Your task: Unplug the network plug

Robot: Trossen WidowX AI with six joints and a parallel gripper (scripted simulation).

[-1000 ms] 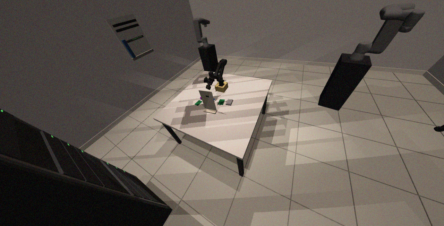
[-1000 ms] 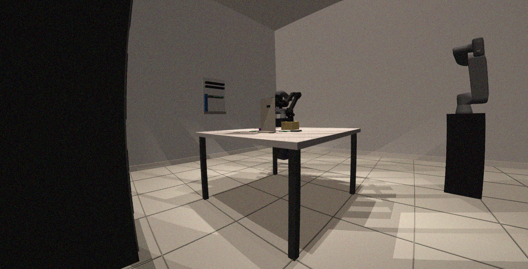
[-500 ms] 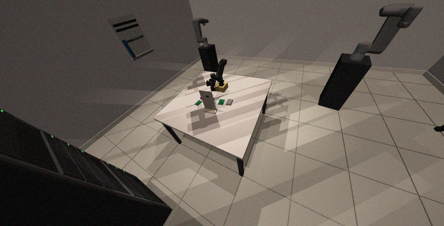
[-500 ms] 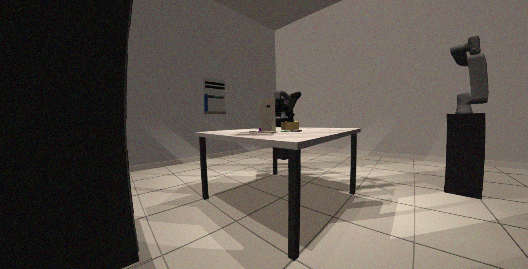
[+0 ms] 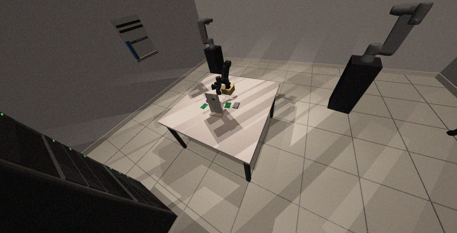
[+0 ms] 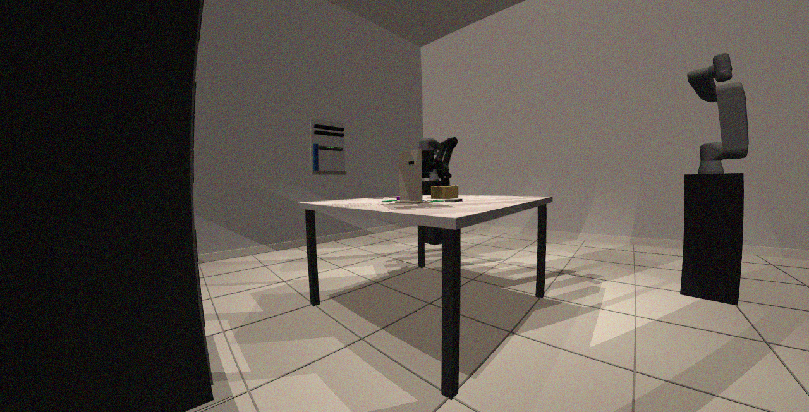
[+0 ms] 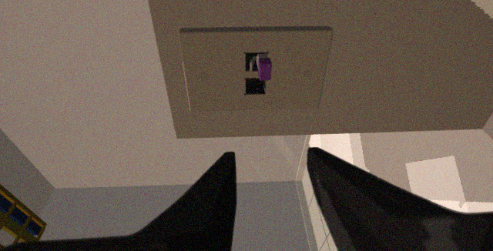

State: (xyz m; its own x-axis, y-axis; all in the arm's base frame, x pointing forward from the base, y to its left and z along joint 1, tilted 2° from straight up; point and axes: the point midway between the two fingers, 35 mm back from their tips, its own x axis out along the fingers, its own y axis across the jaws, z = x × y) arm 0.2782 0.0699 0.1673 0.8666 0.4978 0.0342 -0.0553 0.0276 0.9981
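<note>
The upright panel (image 5: 213,106) (image 6: 409,182) (image 7: 385,58) stands on the table, seen from its back in the top and exterior views. In the wrist view its raised face plate has two dark openings. The plug (image 7: 264,70) has a purple end and pale parts at the upper opening; how deep it sits and whether its thin tab is down cannot be told. My gripper (image 5: 218,93) (image 7: 271,158) is partly open and empty, on the plug's side of the panel. Both fingertips are apart from the plug, below it in the wrist view. The marked square cannot be made out.
A yellow box (image 5: 228,91) (image 6: 444,193) is at my arm's base. Green flat pieces (image 5: 204,106) (image 5: 227,105) and a grey block (image 5: 236,105) lie near the panel. A small purple thing (image 6: 397,198) is low beside it.
</note>
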